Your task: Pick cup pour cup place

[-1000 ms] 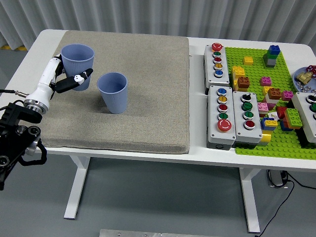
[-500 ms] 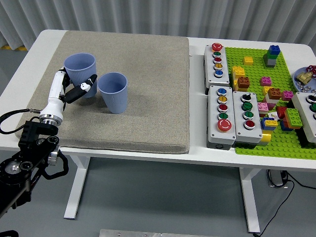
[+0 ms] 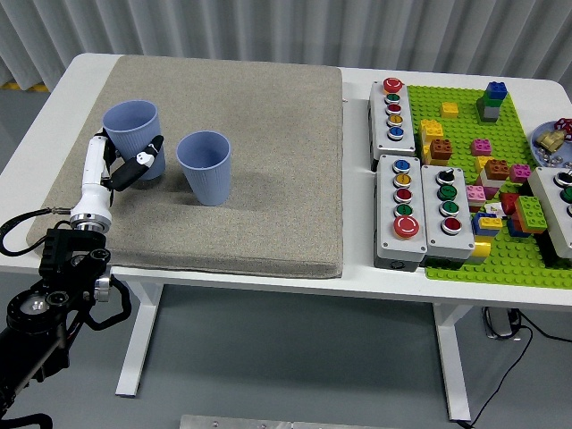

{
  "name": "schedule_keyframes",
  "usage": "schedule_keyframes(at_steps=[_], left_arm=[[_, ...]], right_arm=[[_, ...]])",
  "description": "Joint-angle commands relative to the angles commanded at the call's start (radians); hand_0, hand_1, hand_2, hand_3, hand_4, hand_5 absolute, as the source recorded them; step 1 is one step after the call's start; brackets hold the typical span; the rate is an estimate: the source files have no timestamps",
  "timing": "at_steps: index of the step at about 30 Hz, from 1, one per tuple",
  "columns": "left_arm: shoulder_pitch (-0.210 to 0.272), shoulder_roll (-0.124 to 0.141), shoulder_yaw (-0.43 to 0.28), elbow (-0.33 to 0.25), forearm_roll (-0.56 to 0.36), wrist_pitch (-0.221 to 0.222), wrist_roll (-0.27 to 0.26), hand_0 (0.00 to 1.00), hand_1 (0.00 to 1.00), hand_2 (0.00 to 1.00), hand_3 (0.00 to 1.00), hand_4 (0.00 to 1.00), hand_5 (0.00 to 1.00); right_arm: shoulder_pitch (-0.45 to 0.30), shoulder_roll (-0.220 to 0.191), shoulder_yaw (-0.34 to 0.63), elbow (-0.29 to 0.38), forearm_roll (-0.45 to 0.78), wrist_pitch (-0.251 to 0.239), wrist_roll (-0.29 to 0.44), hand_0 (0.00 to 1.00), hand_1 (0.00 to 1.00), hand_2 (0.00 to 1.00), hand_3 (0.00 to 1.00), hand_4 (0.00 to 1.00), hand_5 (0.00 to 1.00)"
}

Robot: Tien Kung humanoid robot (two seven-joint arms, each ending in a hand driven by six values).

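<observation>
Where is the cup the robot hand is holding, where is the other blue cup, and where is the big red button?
Held cup (image 3: 130,125), head view, upper side wall.
Other blue cup (image 3: 206,175), head view, front wall.
Big red button (image 3: 406,225), head view, its top.

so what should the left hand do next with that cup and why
Probably lower it and let go. The left hand grips the left blue cup, which looks near upright at the left edge of the grey mat, apart from the other blue cup, so placing seems what's left.
</observation>
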Motion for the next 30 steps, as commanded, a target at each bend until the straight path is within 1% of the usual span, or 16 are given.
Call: schedule_keyframes(at_steps=[4, 8, 14, 16, 17, 22, 30], left_arm=[[0.005, 0.0, -0.005, 0.018, 0.021, 0.011, 0.005, 0.571, 0.561, 0.616, 0.611, 0.558, 0.074], [0.007, 0.001, -0.01, 0.025, 0.029, 0.01, 0.005, 0.571, 0.563, 0.616, 0.609, 0.56, 0.077], [0.006, 0.001, -0.007, 0.028, 0.026, 0.006, 0.004, 0.573, 0.565, 0.619, 0.606, 0.561, 0.081], [0.007, 0.002, -0.004, 0.028, 0.029, 0.005, 0.005, 0.573, 0.565, 0.619, 0.606, 0.561, 0.081], [0.008, 0.002, -0.004, 0.028, 0.03, 0.005, 0.005, 0.573, 0.569, 0.634, 0.6, 0.563, 0.088], [0.02, 0.005, 0.0, 0.029, 0.025, 0.005, 0.006, 0.573, 0.569, 0.634, 0.6, 0.563, 0.088], [0.026, 0.009, 0.002, 0.029, 0.026, 0.001, 0.006, 0.574, 0.578, 0.639, 0.6, 0.57, 0.097]], right_arm=[[-0.001, 0.0, 0.001, 0.0, -0.001, 0.0, -0.001, 0.74, 0.699, 0.739, 0.603, 0.149, 0.202], [0.0, -0.001, 0.001, 0.0, -0.002, 0.002, -0.001, 0.74, 0.698, 0.739, 0.604, 0.149, 0.203], [0.0, 0.0, 0.0, 0.0, -0.002, 0.002, -0.002, 0.74, 0.699, 0.739, 0.603, 0.148, 0.204], [-0.001, 0.001, 0.0, 0.0, -0.002, 0.001, -0.002, 0.74, 0.699, 0.739, 0.603, 0.148, 0.204], [-0.001, 0.001, -0.001, 0.0, -0.003, 0.001, -0.003, 0.74, 0.698, 0.739, 0.603, 0.147, 0.205], [-0.006, 0.003, 0.0, 0.0, -0.008, 0.001, -0.005, 0.74, 0.698, 0.739, 0.603, 0.147, 0.205], [-0.005, 0.004, -0.001, 0.0, -0.009, 0.002, -0.006, 0.74, 0.698, 0.739, 0.603, 0.146, 0.208]])
